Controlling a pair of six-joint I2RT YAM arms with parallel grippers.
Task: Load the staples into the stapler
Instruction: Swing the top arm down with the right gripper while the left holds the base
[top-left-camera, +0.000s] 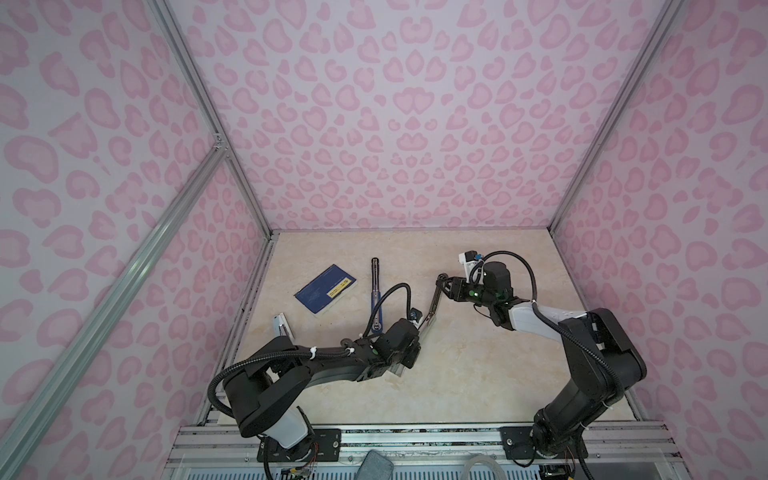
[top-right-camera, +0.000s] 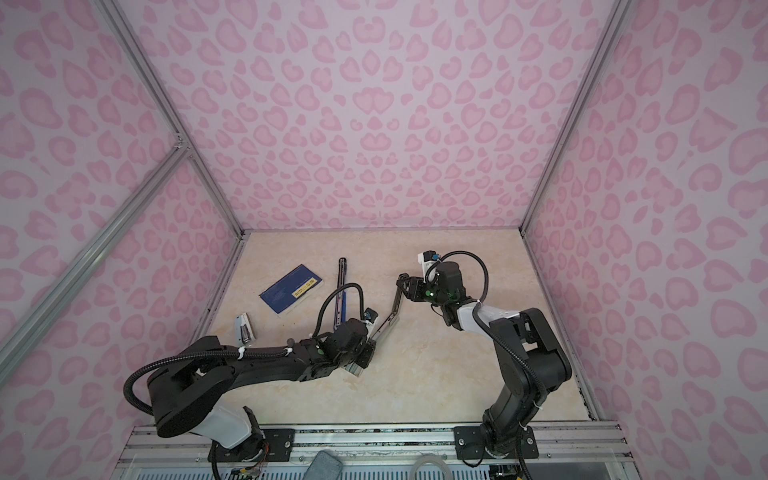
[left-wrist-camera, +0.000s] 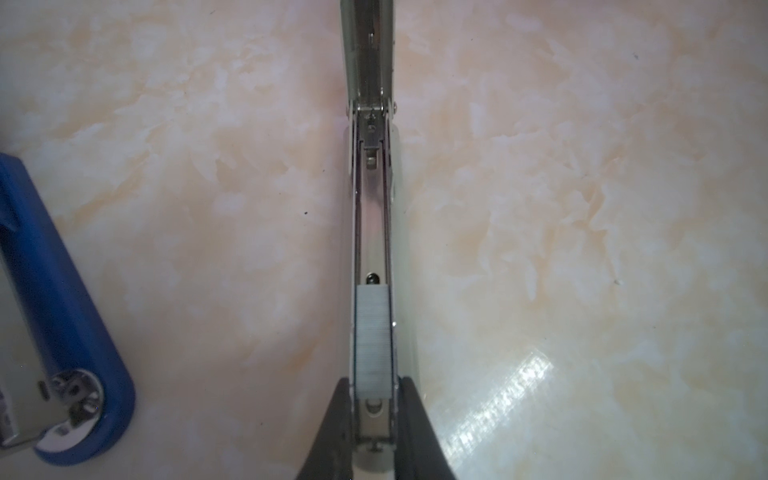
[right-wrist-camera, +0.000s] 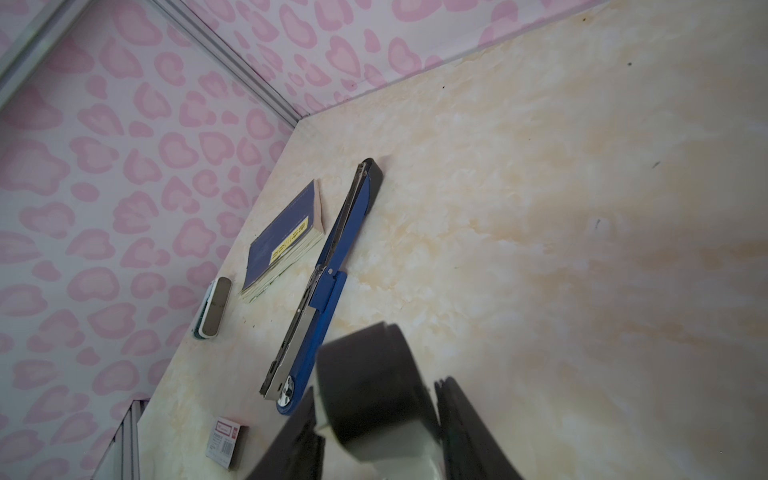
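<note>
Over the beige marbled tabletop (top-left-camera: 478, 374): two black arms converge near its middle.
Right arm (top-left-camera: 590, 345): rises from the near right corner, forearm stretched toward the centre, wrist held high.
Left arm (top-left-camera: 324, 365): lies low from the near left corner, wrist aimed toward the centre.
Long blue stapler (top-left-camera: 375, 291): flat on the surface, left of centre, pointing at the far edge.
Dark blue booklet (top-left-camera: 326, 289): just beside it, toward the left edge.
Silver-grey metal stapler (left-wrist-camera: 370, 208): opened near the centre, its channel low, cover (top-left-camera: 435, 299) swung up from the hinge.
Right gripper (right-wrist-camera: 376, 395): clamped on the cover's rounded free end.
Left gripper (left-wrist-camera: 374, 382): pinching the channel's side walls at the end away from the hinge.
Grey strip of staples (left-wrist-camera: 372, 336): seated in the channel, reaching between the left fingers (left-wrist-camera: 332, 424).
Small white-and-grey object: by the left edge.
White sleeve (right-wrist-camera: 226, 440) with red label: near the blue stapler's round end.
Step, judged: closing the cover. Swing it about the hinge in line with the channel, left grip firm, strip flat, left fingers clear of its path.
</note>
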